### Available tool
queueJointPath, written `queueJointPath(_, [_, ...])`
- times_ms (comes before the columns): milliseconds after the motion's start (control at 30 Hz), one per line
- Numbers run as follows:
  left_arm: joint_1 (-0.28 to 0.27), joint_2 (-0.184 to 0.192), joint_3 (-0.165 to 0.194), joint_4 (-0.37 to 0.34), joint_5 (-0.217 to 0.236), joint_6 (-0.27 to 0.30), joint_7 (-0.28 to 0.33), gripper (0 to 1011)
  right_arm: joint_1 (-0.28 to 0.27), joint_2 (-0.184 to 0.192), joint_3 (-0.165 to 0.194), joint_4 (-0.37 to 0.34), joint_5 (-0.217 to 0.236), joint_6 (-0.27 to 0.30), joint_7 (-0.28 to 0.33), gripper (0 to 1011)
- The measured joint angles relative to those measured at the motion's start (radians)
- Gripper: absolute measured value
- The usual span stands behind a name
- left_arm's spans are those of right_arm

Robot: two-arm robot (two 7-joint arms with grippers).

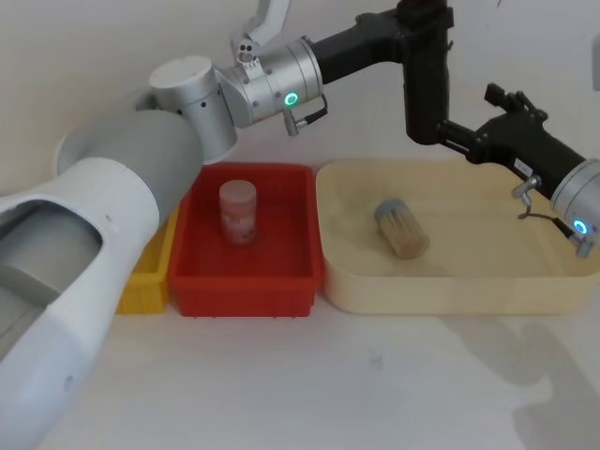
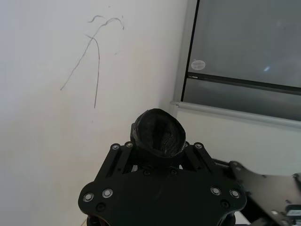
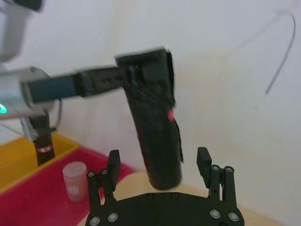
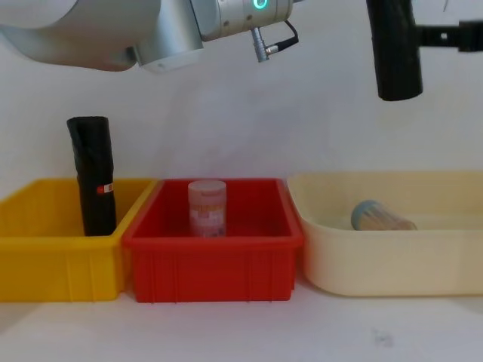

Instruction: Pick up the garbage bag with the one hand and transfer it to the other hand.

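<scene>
It looked like a robotics lab or test room: a white table [image 1: 375,375] stood against a bare, pen-scribbled wall [image 4: 226,113] with a grey framed panel [image 2: 244,47], carrying yellow [image 4: 45,256], red [image 4: 211,264] and cream [image 4: 392,264] plastic bins in a row.

White wall [image 2: 47,141], dark framed panel [image 2: 244,42], white tabletop [image 1: 375,375]

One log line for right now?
left gripper: shut on garbage bag, aloft over cream tray | right gripper: open near its lower end | handover: pending
</scene>
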Motion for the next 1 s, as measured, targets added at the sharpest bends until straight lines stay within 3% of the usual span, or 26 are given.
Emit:
queueJointPath(500, [-0.024, -0.019, 0.008, 0.05, -0.011, -0.016, -0.017, 351, 0.043, -0.003, -0.041, -0.032, -0.021, -0.007, 0.003, 1000])
queueJointPath(1000, [-0.032, -0.025, 0.01, 0.066, -0.015, -0.02, -0.022, 351, 0.137, -0.052, -0.096, 0.074, -0.086, 0.019, -0.035, 1000])
